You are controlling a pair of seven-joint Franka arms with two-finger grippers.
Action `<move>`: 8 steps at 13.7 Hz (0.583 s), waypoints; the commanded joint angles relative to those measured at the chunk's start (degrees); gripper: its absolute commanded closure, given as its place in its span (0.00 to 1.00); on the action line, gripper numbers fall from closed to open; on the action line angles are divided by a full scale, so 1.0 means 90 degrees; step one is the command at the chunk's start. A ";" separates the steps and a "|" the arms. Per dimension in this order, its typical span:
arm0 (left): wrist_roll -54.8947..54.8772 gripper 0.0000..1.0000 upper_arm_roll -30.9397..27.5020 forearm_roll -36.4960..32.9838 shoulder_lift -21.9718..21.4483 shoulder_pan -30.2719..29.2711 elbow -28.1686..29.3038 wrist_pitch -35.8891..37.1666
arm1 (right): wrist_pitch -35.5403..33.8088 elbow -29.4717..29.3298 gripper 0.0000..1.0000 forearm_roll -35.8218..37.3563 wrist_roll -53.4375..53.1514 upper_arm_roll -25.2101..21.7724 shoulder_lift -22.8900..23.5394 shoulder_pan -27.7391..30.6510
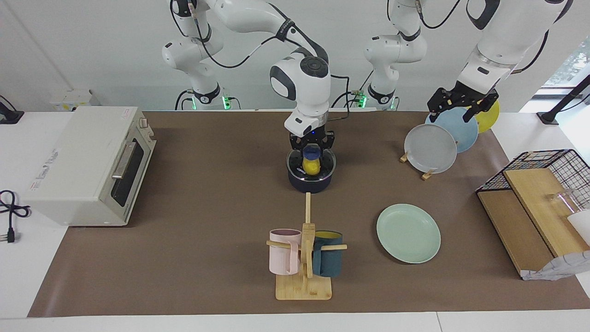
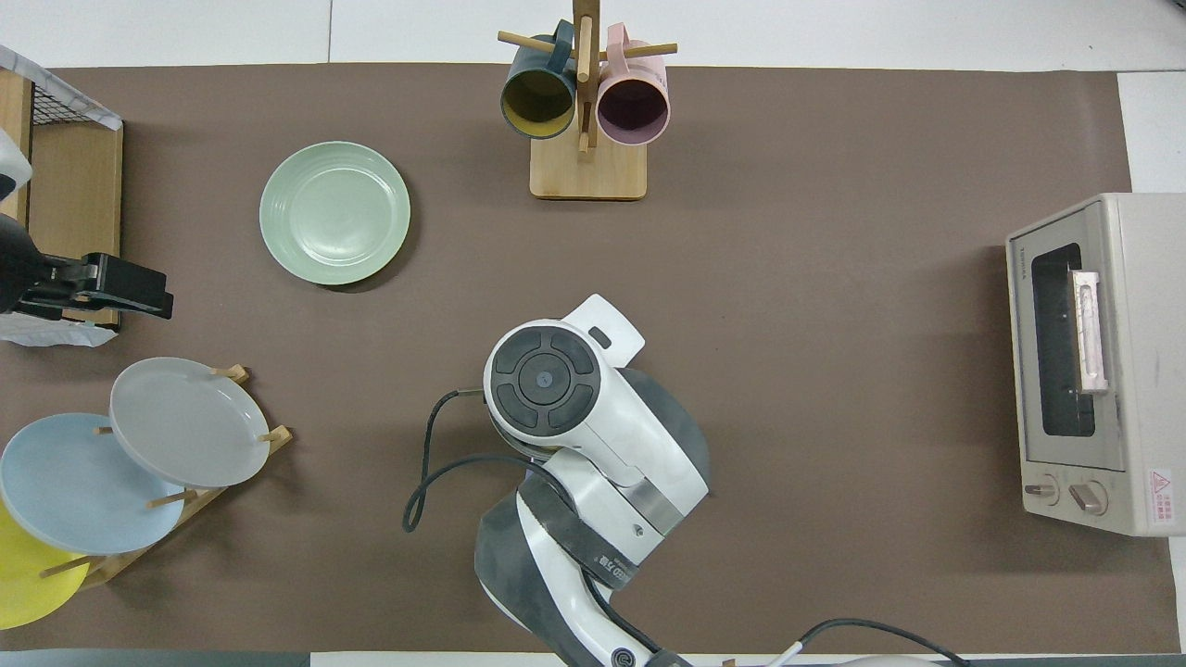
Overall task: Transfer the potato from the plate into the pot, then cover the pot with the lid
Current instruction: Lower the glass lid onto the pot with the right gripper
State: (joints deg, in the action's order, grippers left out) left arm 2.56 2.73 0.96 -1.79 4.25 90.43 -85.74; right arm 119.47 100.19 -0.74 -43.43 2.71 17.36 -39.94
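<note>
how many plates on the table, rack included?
4. A pale mint-green flat plate lies beside the mug stand. Grey, blue and yellow plates stand upright in the wooden rack, under the left gripper.

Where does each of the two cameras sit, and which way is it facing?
Facing view: high across the table, looking at the robots; both arms are cut off by the top edge, the right gripper over the pot, the left gripper waiting above the plate rack.
Overhead view: above the robots' end, looking steeply down; the right arm's wrist covers the pot.
Shared: the plate, mug stand and toaster oven.
</note>
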 commanded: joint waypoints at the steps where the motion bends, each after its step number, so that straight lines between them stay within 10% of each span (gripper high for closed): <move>1: -0.0031 0.00 -0.0050 -0.0028 -0.0046 0.0035 0.0040 -0.0034 | 0.0046 0.0216 0.00 -0.0094 0.0050 0.0060 -0.0112 0.0014; 8: -0.0041 0.00 -0.0069 -0.0028 -0.0065 0.0025 0.0080 -0.0024 | -0.1153 -0.1218 0.00 -0.0006 0.0438 -0.0018 -0.0180 0.0558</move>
State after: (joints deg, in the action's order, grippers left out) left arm 2.55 2.70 0.96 -1.79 4.20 90.43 -85.74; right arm 112.87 92.52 -0.73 -42.98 2.27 16.23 -38.50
